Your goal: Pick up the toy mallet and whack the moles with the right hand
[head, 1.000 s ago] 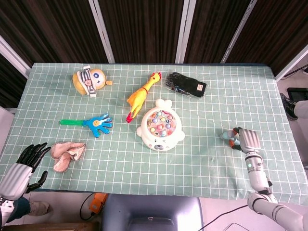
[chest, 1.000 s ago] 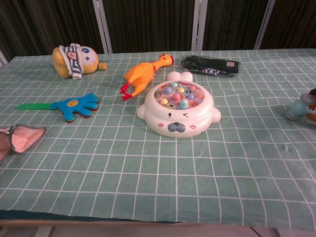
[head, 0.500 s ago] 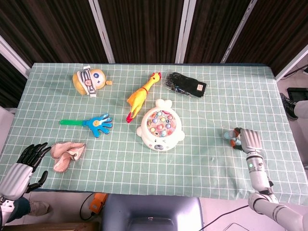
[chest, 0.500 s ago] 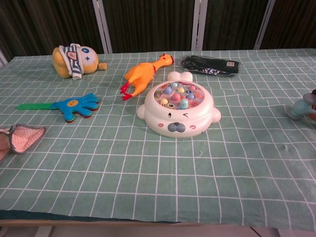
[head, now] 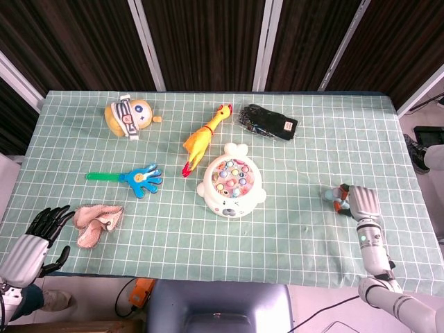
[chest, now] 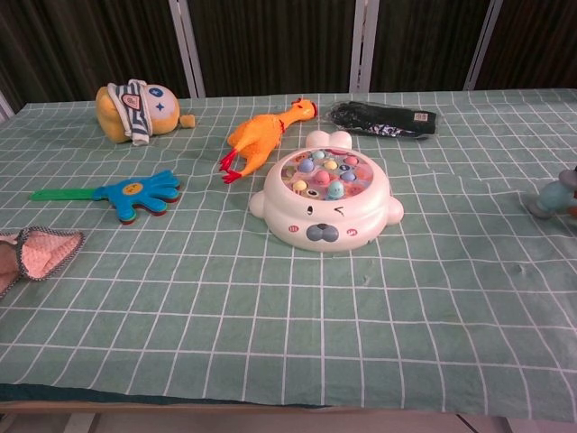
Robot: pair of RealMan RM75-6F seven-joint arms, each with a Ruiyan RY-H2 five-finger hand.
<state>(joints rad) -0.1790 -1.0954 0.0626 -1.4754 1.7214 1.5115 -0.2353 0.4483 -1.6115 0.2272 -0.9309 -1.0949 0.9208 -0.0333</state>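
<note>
While the right hand (head: 361,202) is sitting at the far right of the green checked surface (head: 291,236) in the head view, its fingers are curling around the toy mallet (head: 334,198), whose pale blue head is poking out on the side toward the mole game (head: 232,180). Compared with a second ago, hand and mallet together are sitting slightly further right and nearer the robot, so the pickup is looking under way but no swing toward the moles is starting. The left hand (head: 33,239) is hanging off the near left corner, dark fingers spread and holding nothing, just beside the pink cloth (head: 96,222); it is sitting where it was.

In the chest view, only the mallet's blue head is showing at the right border, and the hand itself is probably cut off by the frame. Earlier the head was fuller in view; now it is slipping toward the edge, well apart from the mole game, which is resting untouched mid-surface.
</note>
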